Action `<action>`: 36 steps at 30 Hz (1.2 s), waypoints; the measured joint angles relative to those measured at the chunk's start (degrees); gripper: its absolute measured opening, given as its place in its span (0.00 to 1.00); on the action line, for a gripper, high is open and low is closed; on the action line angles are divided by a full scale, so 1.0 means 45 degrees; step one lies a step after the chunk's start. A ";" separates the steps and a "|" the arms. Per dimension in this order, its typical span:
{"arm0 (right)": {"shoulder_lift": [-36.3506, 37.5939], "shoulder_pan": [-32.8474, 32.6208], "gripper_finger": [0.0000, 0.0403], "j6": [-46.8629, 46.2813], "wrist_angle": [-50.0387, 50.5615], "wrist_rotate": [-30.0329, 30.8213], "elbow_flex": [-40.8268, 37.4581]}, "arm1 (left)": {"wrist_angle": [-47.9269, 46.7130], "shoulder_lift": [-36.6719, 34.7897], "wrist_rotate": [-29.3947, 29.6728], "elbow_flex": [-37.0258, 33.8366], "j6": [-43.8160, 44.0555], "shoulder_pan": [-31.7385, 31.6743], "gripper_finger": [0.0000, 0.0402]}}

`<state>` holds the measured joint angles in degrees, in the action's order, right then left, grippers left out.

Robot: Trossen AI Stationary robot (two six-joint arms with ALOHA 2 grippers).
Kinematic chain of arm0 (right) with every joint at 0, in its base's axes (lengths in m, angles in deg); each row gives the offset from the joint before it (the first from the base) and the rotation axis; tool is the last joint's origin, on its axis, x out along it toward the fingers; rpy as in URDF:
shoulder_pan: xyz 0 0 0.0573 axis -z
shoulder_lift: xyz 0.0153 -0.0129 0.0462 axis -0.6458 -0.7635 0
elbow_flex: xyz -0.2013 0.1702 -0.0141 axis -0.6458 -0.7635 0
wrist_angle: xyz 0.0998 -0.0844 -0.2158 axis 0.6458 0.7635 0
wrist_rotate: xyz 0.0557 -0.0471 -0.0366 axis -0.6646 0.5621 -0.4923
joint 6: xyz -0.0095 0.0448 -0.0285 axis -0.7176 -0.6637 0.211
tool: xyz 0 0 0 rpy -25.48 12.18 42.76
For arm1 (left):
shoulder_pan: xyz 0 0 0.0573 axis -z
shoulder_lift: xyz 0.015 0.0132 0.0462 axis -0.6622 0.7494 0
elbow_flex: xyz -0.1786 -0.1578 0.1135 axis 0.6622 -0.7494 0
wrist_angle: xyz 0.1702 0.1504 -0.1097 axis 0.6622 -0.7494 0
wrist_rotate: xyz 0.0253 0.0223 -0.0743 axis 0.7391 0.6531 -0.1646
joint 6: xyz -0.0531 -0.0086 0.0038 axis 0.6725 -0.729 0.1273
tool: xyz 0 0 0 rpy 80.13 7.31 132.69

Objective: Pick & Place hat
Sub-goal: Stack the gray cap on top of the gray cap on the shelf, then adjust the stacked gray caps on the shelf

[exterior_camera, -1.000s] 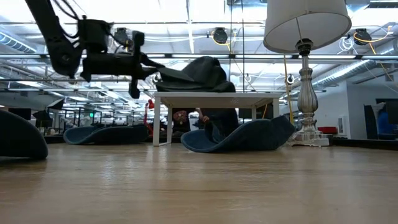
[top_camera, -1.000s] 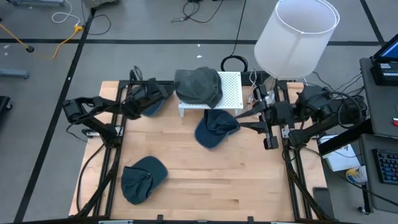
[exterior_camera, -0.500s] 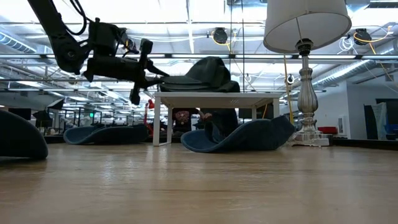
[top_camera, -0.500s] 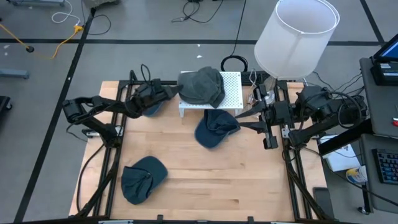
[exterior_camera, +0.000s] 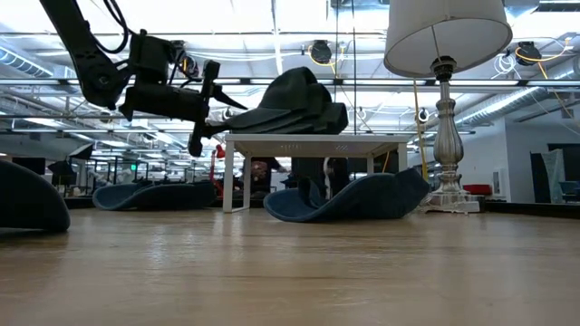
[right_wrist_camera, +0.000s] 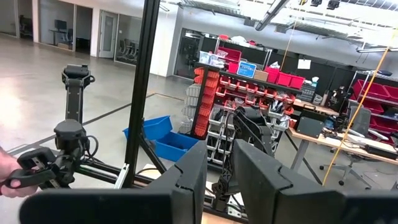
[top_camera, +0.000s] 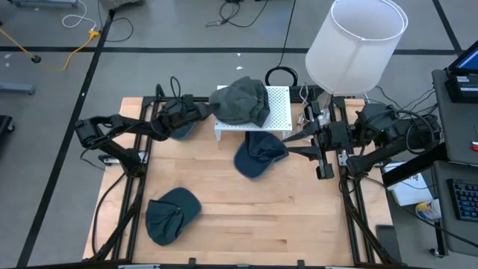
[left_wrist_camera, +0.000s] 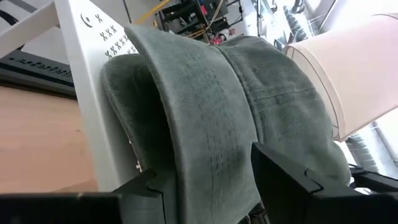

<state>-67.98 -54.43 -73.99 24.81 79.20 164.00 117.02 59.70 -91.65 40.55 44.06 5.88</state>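
Observation:
A grey-green hat (top_camera: 240,103) (exterior_camera: 285,104) (left_wrist_camera: 205,93) lies crown up on the white perforated stand (top_camera: 278,108) (exterior_camera: 308,140) at the table's far middle. Its brim points toward my left arm and juts over the stand's left edge. My left gripper (top_camera: 203,112) (exterior_camera: 217,101) (left_wrist_camera: 211,186) is open at that edge, one finger on either side of the brim. My right gripper (top_camera: 310,140) (right_wrist_camera: 219,180) waits at the table's right, its fingers a narrow gap apart with nothing between them. My left gripper comes level from the table's left, with the hat's brim end (left_wrist_camera: 205,168) between its parted fingers (left_wrist_camera: 292,180). I cannot tell whether either finger touches the brim. The hat lies on the stand's top.
A dark blue hat (top_camera: 258,155) lies on the table just in front of the stand, a second one (top_camera: 172,215) near the front left, and a third (top_camera: 181,125) under my left arm. A tall lamp with a white shade (top_camera: 357,45) stands at the far right.
My left gripper has come down a little and has opened. The hat has shifted farther onto the stand's top and now lies there, brim over the left edge.

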 joint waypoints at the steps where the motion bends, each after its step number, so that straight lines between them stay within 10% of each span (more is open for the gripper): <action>1: 0.0000 0.0002 0.18 0.0000 0.0000 0.0000 0.0000 | 0.0000 0.0000 -0.0055 0.0000 0.0012 -0.0017 0.44; 25: 0.0000 0.0002 0.18 -0.0010 0.0000 0.0056 0.0000 | -0.5527 -0.3826 0.0130 -0.0019 -0.1612 -0.0558 0.40; 32: -0.0024 0.0175 0.18 -0.1642 0.0656 0.4906 -0.0408 | -0.7604 -0.5066 0.0482 -0.0015 -0.1760 -0.0983 0.40; 36: -0.0377 0.0699 0.18 -0.2276 0.0708 0.5328 -0.1399 | -0.7822 -0.5599 0.0603 -0.0011 -0.1855 -0.1144 0.40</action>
<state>-69.68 -51.29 -84.24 28.00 103.17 157.70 81.82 34.51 -88.93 40.50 35.71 0.74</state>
